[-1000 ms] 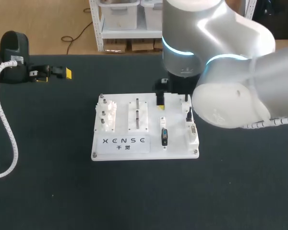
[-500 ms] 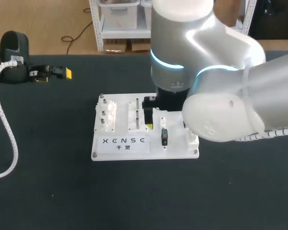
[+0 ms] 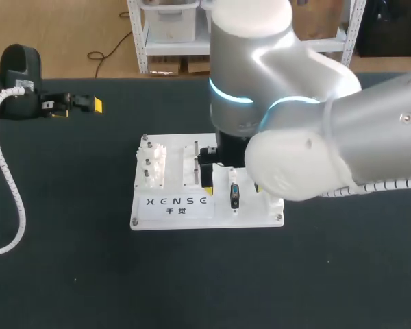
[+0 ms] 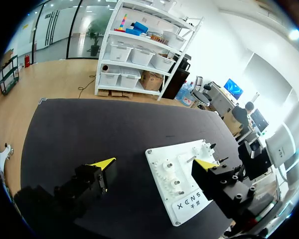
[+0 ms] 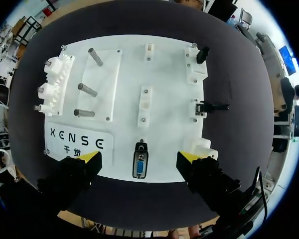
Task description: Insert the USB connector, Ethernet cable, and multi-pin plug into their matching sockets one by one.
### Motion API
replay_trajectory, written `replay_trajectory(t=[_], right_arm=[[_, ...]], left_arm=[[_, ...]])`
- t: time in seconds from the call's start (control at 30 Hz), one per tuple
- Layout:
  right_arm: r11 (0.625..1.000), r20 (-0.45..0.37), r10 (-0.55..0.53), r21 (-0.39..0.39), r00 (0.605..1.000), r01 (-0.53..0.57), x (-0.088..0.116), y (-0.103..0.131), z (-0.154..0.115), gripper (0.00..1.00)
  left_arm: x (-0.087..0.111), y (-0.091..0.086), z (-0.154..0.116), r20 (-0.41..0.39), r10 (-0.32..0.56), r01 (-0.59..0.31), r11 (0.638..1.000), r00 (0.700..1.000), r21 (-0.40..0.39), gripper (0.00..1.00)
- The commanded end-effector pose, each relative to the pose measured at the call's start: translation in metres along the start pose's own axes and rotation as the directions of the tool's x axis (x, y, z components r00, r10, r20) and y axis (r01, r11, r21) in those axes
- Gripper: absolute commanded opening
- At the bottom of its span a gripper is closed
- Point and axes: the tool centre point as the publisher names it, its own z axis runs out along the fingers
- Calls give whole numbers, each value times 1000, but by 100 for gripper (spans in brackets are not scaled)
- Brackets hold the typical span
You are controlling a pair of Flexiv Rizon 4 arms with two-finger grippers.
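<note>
1. At mid-frame, one white board [image 3: 171, 212] lies on the worktop [image 3: 68, 260], one multi-pin plug [image 3: 234, 195] upon it.
2. Left gripper [image 4: 154, 163] and right gripper [image 5: 140, 157]: fingers wide apart, empty.
3. Only the right wrist view shows two black connectors [image 5: 209, 106].

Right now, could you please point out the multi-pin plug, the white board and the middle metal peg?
multi-pin plug [image 5: 139, 166]: right wrist view, on its blue face.
white board [image 5: 169, 89]: right wrist view, on a bare patch.
middle metal peg [image 5: 87, 90]: right wrist view, on its shaft.
</note>
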Motion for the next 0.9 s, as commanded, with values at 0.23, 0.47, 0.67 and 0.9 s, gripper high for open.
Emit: replay_trajectory(t=[0.23,0.47,0.67,0.9], right_arm=[[1000,-6,-1,-6,1000,1,-2,-3,-1,100],[1000,18,-5,7,1000,4,-8,-2,-5,100],[999,28,18,26,999,-19,-7,-5,-4,100],[999,-1,44,22,999,-44,1,-8,6,100]], left_arm=[[0,0,0,0,0,0,1000,1000,0,100],[0,0,0,0,0,0,1000,1000,0,100],[0,0,0,0,0,0,1000,1000,0,100],[0,0,0,0,0,0,1000,1000,0,100]])
